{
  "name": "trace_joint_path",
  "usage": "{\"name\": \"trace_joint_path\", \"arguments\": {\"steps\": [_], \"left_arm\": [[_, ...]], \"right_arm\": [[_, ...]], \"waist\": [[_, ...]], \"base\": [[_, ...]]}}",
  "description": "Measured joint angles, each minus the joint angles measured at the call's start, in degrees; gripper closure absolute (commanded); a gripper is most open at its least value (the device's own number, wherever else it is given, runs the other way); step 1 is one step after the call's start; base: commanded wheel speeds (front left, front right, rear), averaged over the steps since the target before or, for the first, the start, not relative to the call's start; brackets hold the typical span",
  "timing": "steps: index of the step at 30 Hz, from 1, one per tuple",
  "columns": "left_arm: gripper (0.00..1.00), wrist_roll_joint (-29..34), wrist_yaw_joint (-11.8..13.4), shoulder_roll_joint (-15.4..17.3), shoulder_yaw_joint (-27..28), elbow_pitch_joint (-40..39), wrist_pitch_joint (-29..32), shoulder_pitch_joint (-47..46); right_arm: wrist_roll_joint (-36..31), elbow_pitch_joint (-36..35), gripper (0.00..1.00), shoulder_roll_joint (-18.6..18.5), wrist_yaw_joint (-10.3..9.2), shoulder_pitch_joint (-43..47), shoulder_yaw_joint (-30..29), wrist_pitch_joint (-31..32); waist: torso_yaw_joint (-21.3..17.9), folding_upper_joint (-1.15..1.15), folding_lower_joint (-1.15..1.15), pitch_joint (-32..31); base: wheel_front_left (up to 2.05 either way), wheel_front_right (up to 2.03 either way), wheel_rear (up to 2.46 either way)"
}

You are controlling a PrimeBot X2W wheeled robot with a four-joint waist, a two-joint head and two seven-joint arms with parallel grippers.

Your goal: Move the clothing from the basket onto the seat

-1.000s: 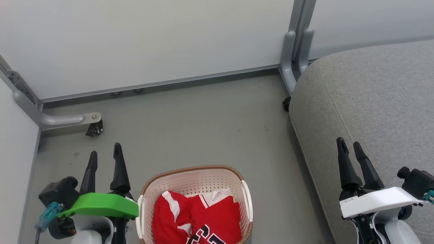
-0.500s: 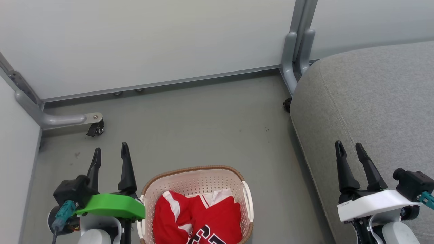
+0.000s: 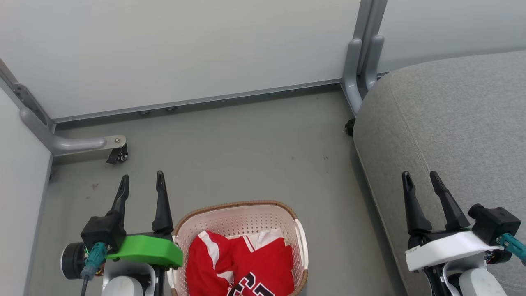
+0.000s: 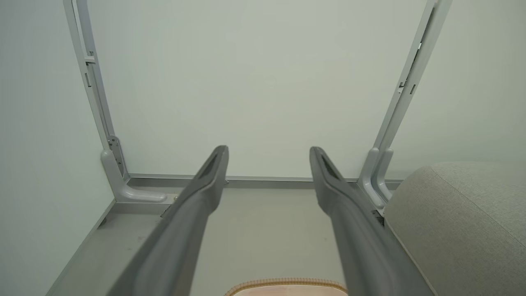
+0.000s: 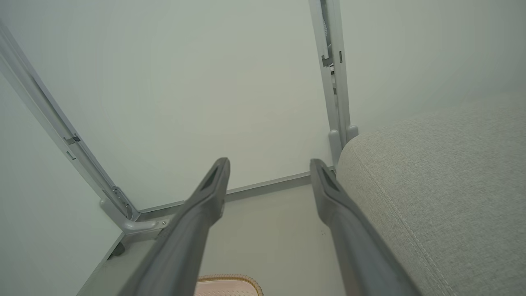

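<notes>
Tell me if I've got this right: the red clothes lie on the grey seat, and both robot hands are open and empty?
Not quite. The head view shows the red clothes in the basket on the floor, not on the grey seat. The rest holds: the left hand and the right hand are both open and empty.
</notes>
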Motion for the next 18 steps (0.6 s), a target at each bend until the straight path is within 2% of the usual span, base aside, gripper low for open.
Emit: {"name": "trace_joint_path", "arguments": {"steps": [18], "left_arm": [[0.00, 7.0, 0.2, 0.1, -1.1, 0.0, -2.0, -0.5]], "right_arm": [[-8.4, 0.0, 0.00, 0.9, 0.00, 0.0, -0.8, -0.8]], "waist": [[0.5, 0.00, 0.00, 0.3]], "base": [[0.00, 0.00, 0.00]]}}
